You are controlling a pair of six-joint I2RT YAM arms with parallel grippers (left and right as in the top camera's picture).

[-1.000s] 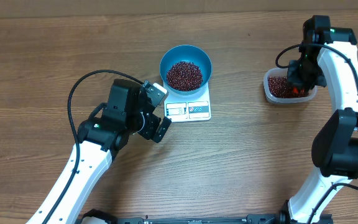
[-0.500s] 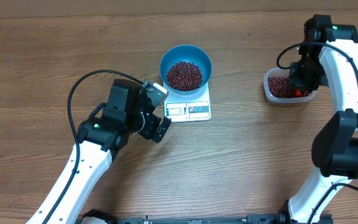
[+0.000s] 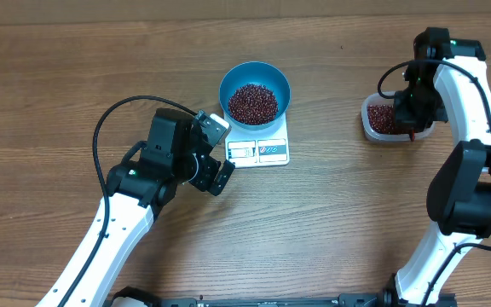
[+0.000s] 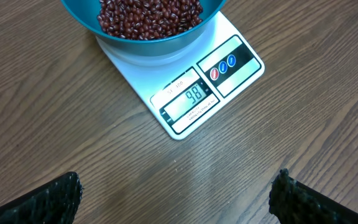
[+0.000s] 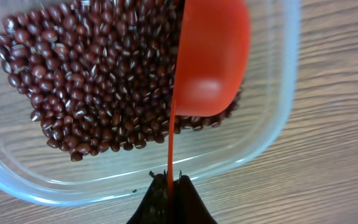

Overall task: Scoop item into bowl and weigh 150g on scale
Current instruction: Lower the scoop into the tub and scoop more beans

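Red plastic scoop (image 5: pixel 210 62), its thin handle pinched in the right gripper (image 5: pixel 167 186), tilts on edge among beans (image 5: pixel 92 81) in one clear tub (image 5: pixel 272 124), with that arm reaching down from above. The left gripper (image 3: pixel 222 152) hovers low with jaws wide apart, beside the one scale (image 3: pixel 258 151), which carries one blue bowl (image 3: pixel 226 85) of beans.

The bowl (image 3: pixel 255 81) sat on the rear part of the scale (image 3: pixel 259 150) near the middle of the table (image 3: pixel 331 222), leaving only the scale's front strip with its display panel (image 4: pixel 186 102) uncovered. A heap of beans (image 3: pixel 253 102) lay in the bowl. The left gripper (image 3: pixel 224 152) stood just left of the scale's front end, apart from it, one finger ahead of the other. Well to the right of the scale, a plastic tub (image 3: pixel 373 128) rested on the table with more beans inside. The right gripper (image 5: pixel 167 190) hung over the tub's right part, a scoop (image 5: pixel 210 59) clamped by its handle between the fingers, its cup inside the tub over the beans.
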